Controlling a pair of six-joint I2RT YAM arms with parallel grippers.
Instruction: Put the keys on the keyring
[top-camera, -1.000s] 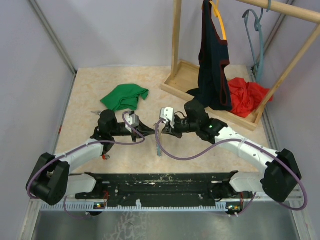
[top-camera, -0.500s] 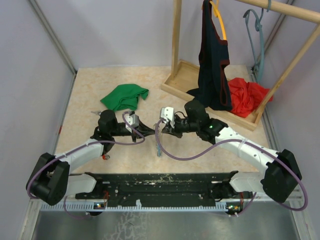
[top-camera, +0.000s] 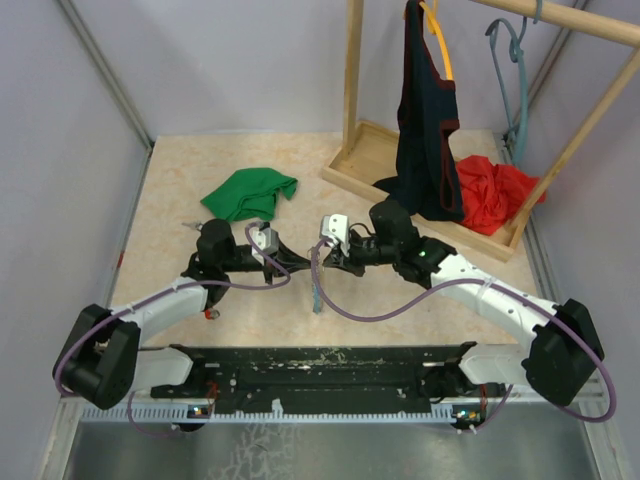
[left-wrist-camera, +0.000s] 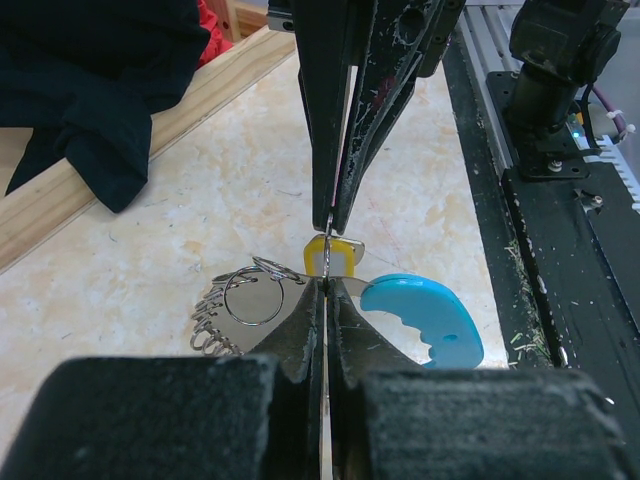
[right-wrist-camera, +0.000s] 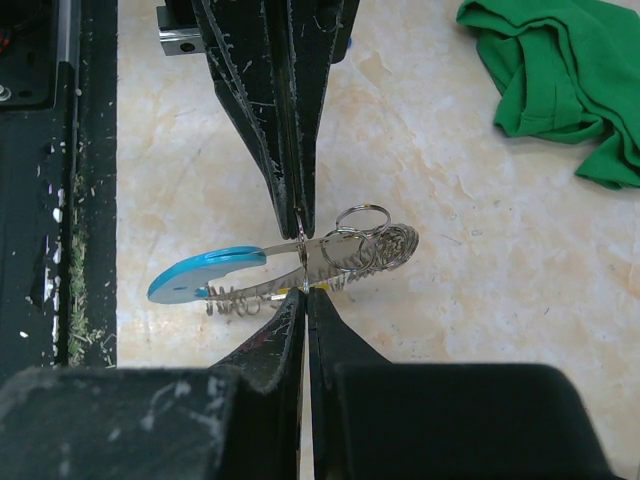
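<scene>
No shift: left gripper (left-wrist-camera: 323, 285) on keyring (right-wrist-camera: 365, 245), right gripper (right-wrist-camera: 304, 296) on keyring too

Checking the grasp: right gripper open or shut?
Shut: right gripper fingers meet with no gap, tips at the keyring. What it pinches: the keyring's thin metal.

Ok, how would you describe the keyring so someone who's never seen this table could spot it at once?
Find the marble-patterned table, then its middle, where the left hand and right hand meet tip to tip, both shut. The keyring hangs between those tips: a small bunch of silvery rings and chain. Its light blue tag and metal shine set it apart from the green cloth behind.
</scene>
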